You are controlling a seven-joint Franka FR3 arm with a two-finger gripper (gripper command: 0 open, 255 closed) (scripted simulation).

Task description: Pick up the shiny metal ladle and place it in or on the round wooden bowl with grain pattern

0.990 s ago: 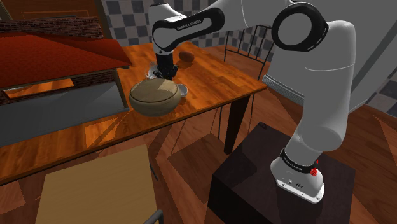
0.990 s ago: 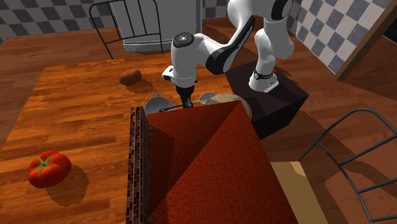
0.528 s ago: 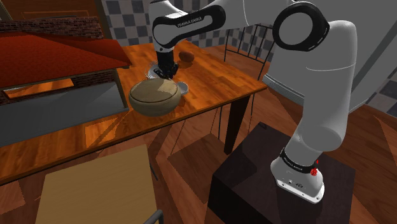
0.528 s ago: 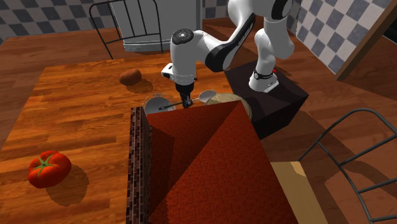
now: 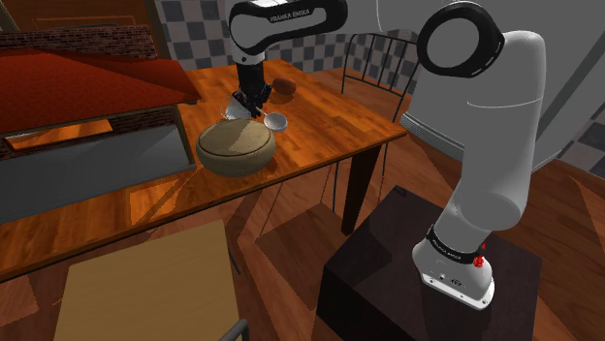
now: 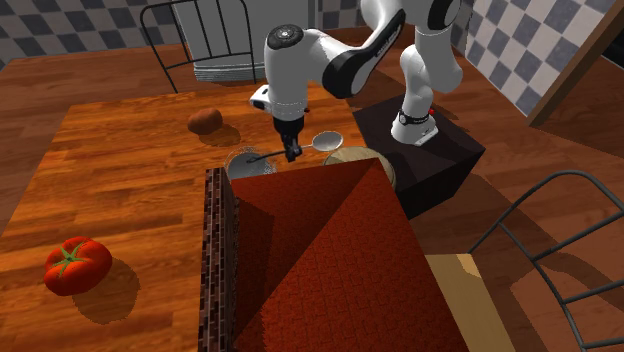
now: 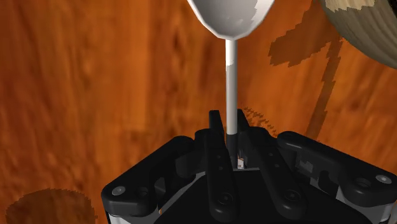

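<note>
Black fingers (image 7: 215,137) of the all-black two-finger gripper (image 7: 228,125) are closed on the thin straight handle of the shiny grey metal ladle (image 7: 231,83), clasping it near its middle, so that the rounded cup points away from the hand. The ladle hangs clear of the orange-brown wooden table (image 5: 330,121), where its shadow lies apart from it. In the shoulder view the gripper (image 5: 254,105) points down over the far rim of the round tan wooden bowl with grain pattern (image 5: 236,148), and the ladle's cup (image 5: 275,121) sits just beside that rim, on the shoulder view's right, not yet over the bowl's hollow. The second exterior view has the ladle (image 6: 326,141) lying roughly level under the gripper (image 6: 291,150), its cup close to the bowl (image 6: 362,157), which peeks out behind a red tiled roof with a brick edge (image 6: 320,260). A small brown rounded lump (image 6: 206,121) rests farther along the table, well apart from the bowl, and a red tomato with a green stalk (image 6: 77,264) lies near the table's other end.
</note>
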